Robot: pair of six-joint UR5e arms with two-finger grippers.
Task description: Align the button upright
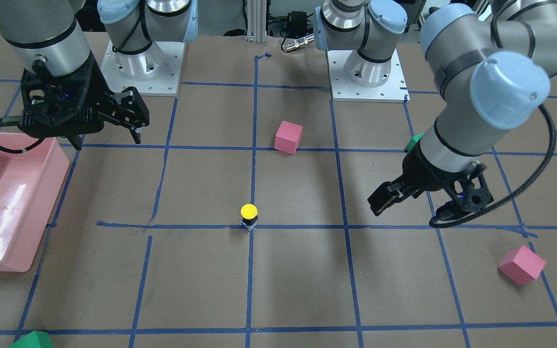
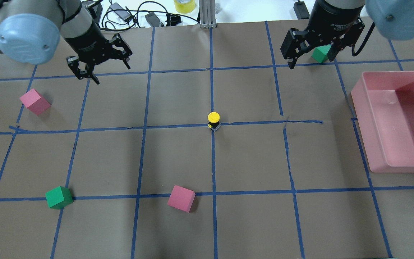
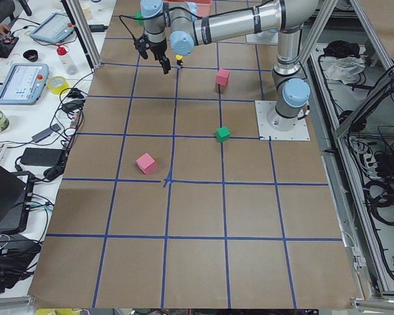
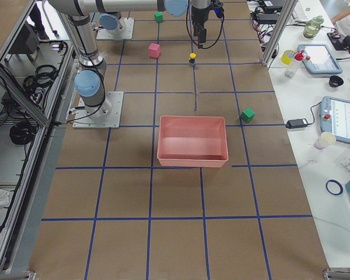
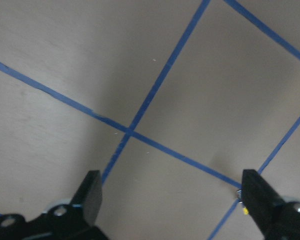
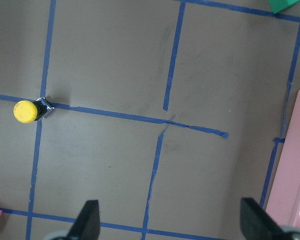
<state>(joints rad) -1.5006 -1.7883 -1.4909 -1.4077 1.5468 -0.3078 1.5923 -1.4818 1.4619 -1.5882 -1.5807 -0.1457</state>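
Observation:
The button (image 2: 213, 120) stands upright on the blue tape crossing at the table's middle, yellow cap on top, black body and grey base below. It also shows in the front view (image 1: 249, 215) and the right wrist view (image 6: 30, 110). My left gripper (image 2: 113, 75) is open and empty, hanging above the far left part of the table, well away from the button; its fingers (image 5: 92, 195) are spread wide over bare paper. My right gripper (image 2: 311, 61) is open and empty above the far right part of the table, its fingers (image 6: 87, 222) wide apart.
A pink bin (image 2: 358, 97) sits at the right edge. Two pink cubes (image 2: 34, 101) (image 2: 181, 198) and a green cube (image 2: 59, 197) lie on the left and near side. Another green cube (image 2: 320, 54) lies on the far side.

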